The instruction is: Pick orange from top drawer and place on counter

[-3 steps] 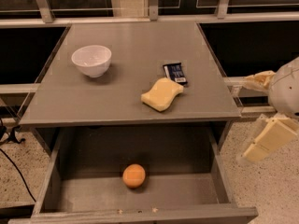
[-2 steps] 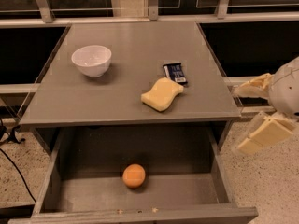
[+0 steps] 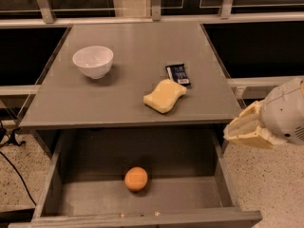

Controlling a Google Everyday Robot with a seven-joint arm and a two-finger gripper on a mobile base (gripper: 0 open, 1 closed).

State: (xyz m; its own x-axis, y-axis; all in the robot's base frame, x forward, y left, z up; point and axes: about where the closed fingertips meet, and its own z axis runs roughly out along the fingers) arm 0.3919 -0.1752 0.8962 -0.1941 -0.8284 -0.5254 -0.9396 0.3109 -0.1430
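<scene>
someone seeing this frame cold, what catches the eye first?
The orange, bright and alone near the front of the open top drawer. Next the pale gripper at the right edge, just off the front right corner of the counter, apart from the fruit. On the counter: a white bowl back left, a yellow sponge right of centre, a dark packet just behind it.

My single camera looks steeply down from before the counter, close in; the gripper sits beside its right-front corner.

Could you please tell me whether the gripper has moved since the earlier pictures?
Yes. The gripper has dropped and edged left, from beside the counter edge toward the right wall of the top drawer.
</scene>
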